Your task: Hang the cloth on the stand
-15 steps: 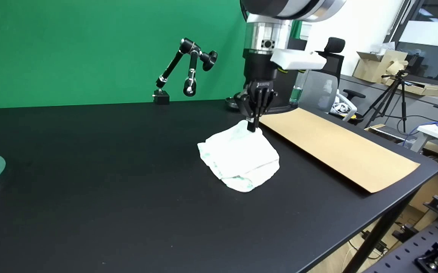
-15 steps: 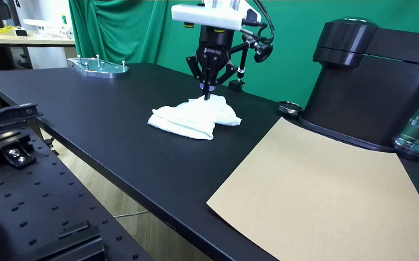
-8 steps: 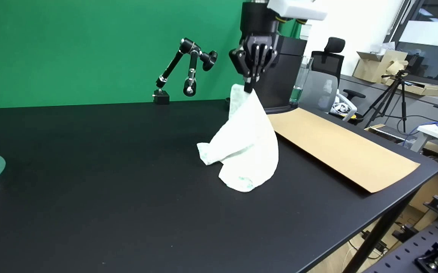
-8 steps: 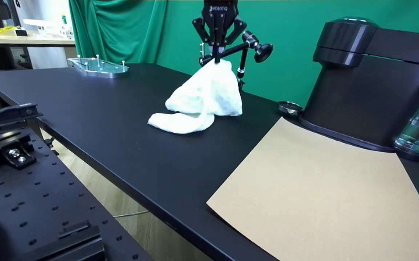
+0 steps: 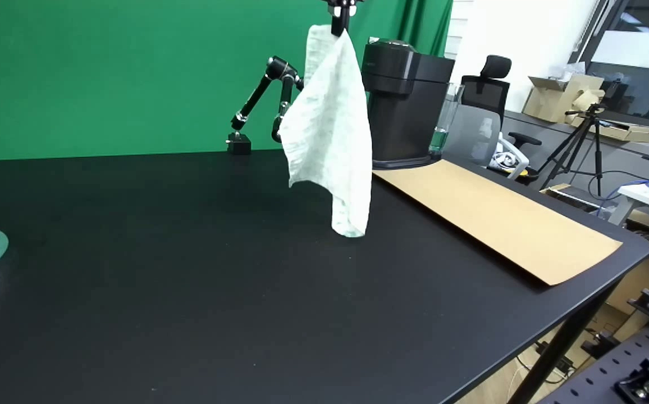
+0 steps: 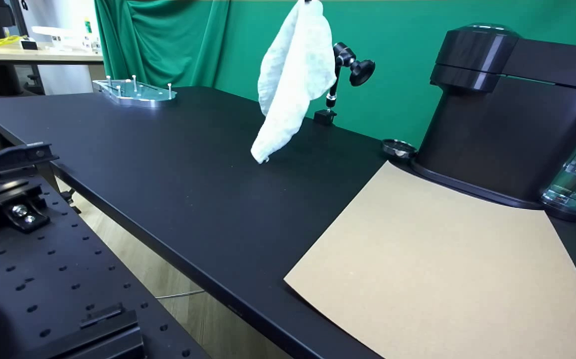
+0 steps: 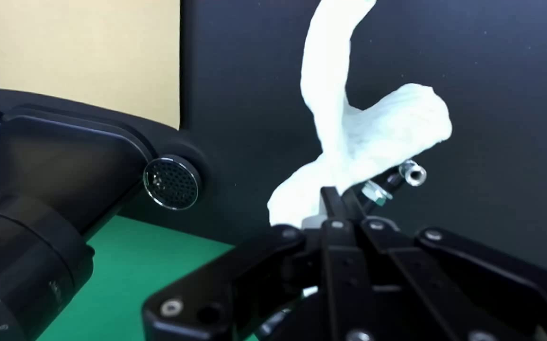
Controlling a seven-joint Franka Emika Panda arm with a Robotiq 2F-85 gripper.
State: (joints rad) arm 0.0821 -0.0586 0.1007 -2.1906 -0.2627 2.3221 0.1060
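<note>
The white cloth [image 5: 330, 129] hangs down in loose folds from my gripper [image 5: 340, 25], and its lower end appears to be off the table. It also hangs in an exterior view [image 6: 298, 70], where only a sliver of the fingertips shows at the top edge. In the wrist view the shut fingertips [image 7: 342, 199] pinch the cloth [image 7: 337, 137] near one corner. The black jointed stand [image 5: 254, 101] is at the back of the table; the cloth covers its knob side there. The stand [image 6: 345, 55] is partly behind the cloth, and its metal end [image 7: 375, 192] shows beside the fingertips.
A black coffee machine [image 6: 497, 124] stands right of the stand, with a small round metal tray [image 6: 398, 148] at its base. A brown board [image 5: 498, 224] lies on the table in front of it. A shiny plate with pegs [image 6: 136, 94] lies at the far table end.
The cloth lay folded on the table with my fingers at its edge; it has been lifted and now hangs. My gripper has risen and shifted toward the stand.
</note>
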